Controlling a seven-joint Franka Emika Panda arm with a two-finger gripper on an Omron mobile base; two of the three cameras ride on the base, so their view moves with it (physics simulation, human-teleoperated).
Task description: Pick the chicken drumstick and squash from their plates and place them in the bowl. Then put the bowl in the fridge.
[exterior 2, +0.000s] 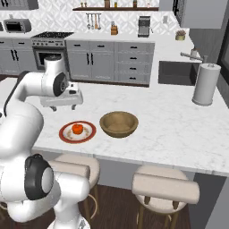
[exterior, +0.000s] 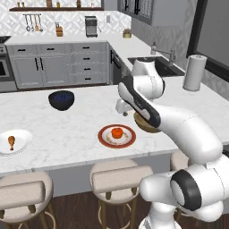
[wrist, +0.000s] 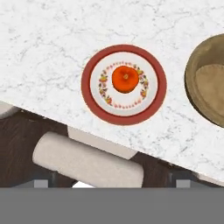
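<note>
Left to right on the marble counter (exterior: 67,129): drumstick (exterior: 11,142) lying on the white plate (exterior: 22,145) at far left, dark blue bowl (exterior: 61,99) sitting farther back, squash (exterior: 117,133) sitting centered on the red-rimmed plate (exterior: 127,141), wooden bowl (exterior 2: 119,124) standing empty just right of it. Gripper (exterior 2: 61,106) is hovering above the counter with jaws spread wide, holding nothing.
</note>
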